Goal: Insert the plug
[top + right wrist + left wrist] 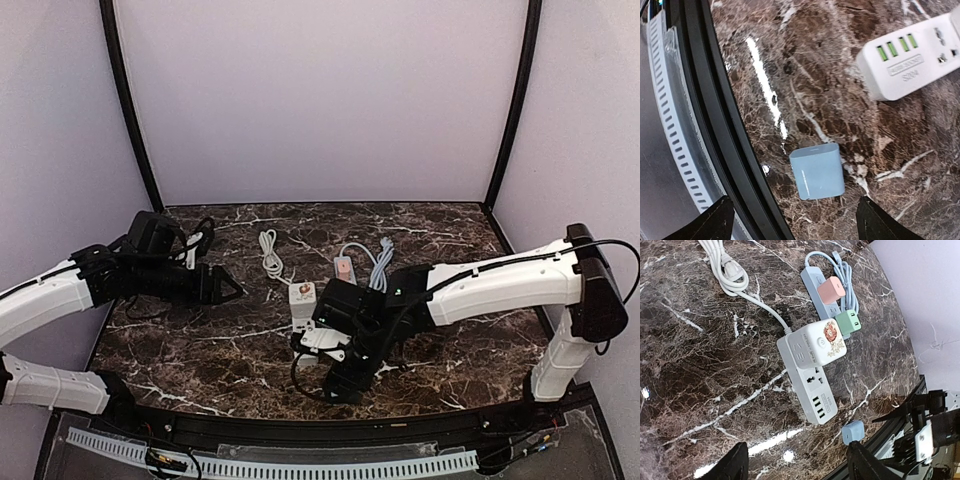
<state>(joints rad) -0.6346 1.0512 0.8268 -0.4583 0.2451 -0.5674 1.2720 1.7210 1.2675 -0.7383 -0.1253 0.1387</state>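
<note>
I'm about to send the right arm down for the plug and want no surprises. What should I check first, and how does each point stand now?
1. Right pincer open: ok, fingers apart, nothing held.
2. Blue plug between its fingers: ok, lying flat, touching neither.
3. Finger room beside the table rim: cannot tell; the plug lies close to it.
4. Which way the plug's prongs face: cannot tell, none visible.
5. White power strip has a free socket: ok, the one on its top face is empty.
6. Left pincer out of the way: ok, open and short of the strip.
</note>
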